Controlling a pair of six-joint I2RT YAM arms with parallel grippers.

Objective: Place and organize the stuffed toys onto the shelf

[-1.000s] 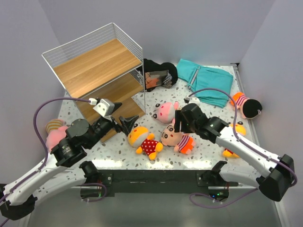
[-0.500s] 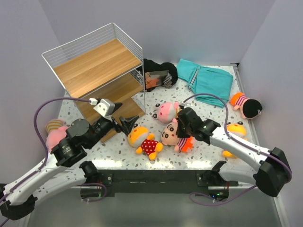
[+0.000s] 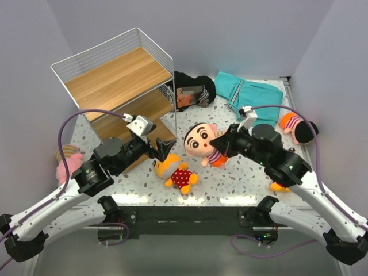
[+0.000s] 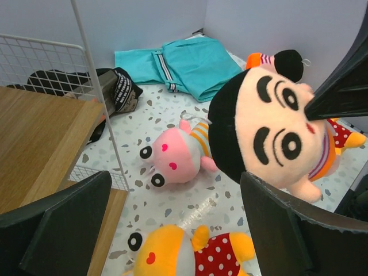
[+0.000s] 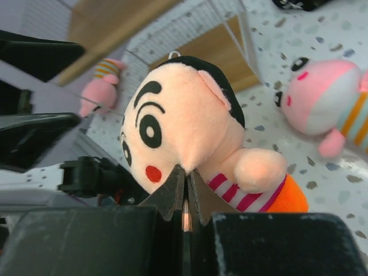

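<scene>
Black-haired doll (image 3: 198,141): pinched under the chin by the fully closed right gripper (image 5: 185,172), held above the table (image 3: 244,179), right of the shelf (image 3: 118,77). Left gripper (image 3: 159,148): jaws wide, empty, well above a yellow toy (image 3: 172,169).

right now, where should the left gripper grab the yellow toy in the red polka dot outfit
Probably across the polka-dot body, just below the head, coming straight down from above. The yellow toy lies flat with open space around it, and its body looks narrower than its round head, so the open left gripper hovering high above it should span it easily.
</scene>
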